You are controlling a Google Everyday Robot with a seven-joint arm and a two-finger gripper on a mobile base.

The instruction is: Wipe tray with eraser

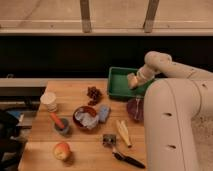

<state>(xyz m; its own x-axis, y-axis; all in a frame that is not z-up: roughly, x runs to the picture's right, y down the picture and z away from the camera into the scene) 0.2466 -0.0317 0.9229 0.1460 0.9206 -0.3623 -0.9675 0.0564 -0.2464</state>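
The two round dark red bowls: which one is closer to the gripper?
The empty dark red bowl beside the robot's arm, below the green plastic tray, where the gripper holds the cream eraser. The other bowl holds crumpled wrapping.

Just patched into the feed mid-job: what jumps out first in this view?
The big white robot arm fills the right side, curving up so its tool sits over the green tray at the table's back right, with the pale eraser at the tray's right part. Next comes the clutter on the wooden table: a red apple front left and a dark red bowl mid-table.

High front view, seemingly behind gripper [133, 81].
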